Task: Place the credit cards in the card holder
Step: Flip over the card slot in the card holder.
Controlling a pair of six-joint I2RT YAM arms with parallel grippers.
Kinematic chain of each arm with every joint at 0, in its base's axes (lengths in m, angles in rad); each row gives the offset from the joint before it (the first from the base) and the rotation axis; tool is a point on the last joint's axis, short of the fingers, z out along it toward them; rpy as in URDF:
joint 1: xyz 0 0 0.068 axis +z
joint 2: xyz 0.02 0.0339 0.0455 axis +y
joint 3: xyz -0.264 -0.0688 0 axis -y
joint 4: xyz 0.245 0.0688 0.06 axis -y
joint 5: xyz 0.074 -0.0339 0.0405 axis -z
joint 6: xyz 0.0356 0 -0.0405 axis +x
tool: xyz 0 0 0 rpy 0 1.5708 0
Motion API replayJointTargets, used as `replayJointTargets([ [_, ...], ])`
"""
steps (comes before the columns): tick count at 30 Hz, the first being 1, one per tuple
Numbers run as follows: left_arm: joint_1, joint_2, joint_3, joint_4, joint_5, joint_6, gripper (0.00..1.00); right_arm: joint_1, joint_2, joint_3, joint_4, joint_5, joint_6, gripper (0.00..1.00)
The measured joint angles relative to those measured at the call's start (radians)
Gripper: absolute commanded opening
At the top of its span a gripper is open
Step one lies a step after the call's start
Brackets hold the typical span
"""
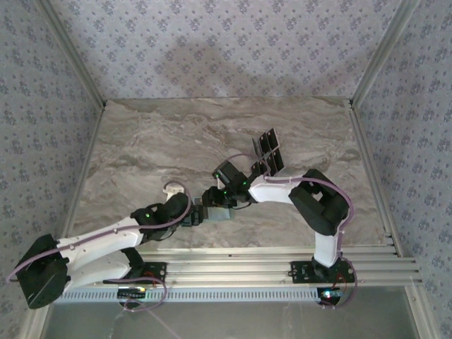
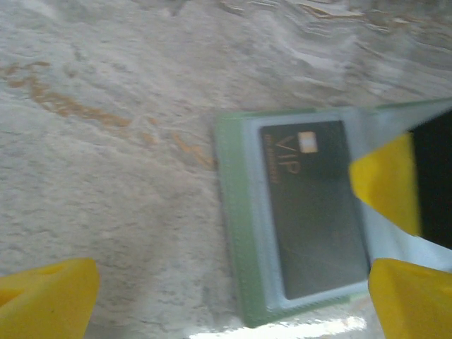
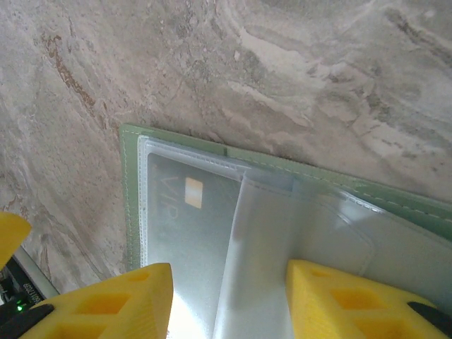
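The card holder [image 2: 239, 233] lies open on the marble, pale green with clear inner sleeves. One black credit card [image 2: 314, 212] marked VIP sits inside its left clear pocket [image 3: 187, 226]. Several more black credit cards [image 1: 268, 150] stand fanned together farther back on the table. My left gripper [image 2: 233, 300] is open, its yellow fingers wide apart over the holder's near corner and the bare marble. My right gripper [image 3: 226, 275] is open too. Its fingers stand on the holder's inside, either side of a loose clear sleeve flap [image 3: 261, 254]. One right finger [image 2: 387, 185] rests by the card's edge.
Both arms meet over the holder near the table's front middle [image 1: 212, 208]. Patterned walls and metal rails [image 1: 282, 258] bound the marble table [image 1: 176, 134].
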State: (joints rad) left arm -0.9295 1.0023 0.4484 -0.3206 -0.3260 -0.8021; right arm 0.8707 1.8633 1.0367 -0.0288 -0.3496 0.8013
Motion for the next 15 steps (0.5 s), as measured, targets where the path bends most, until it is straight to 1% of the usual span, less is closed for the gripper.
replayJointTargets([
  [6, -0.053, 0.024, -0.001, 0.058, 0.005, 0.002, 0.98, 0.000, 0.000, -0.005, 0.014, -0.004, 0.005, 0.49],
  [15, -0.079, 0.127, 0.000, 0.096, -0.003, 0.002, 0.97, 0.000, 0.000, -0.009, 0.023, -0.007, 0.012, 0.49],
])
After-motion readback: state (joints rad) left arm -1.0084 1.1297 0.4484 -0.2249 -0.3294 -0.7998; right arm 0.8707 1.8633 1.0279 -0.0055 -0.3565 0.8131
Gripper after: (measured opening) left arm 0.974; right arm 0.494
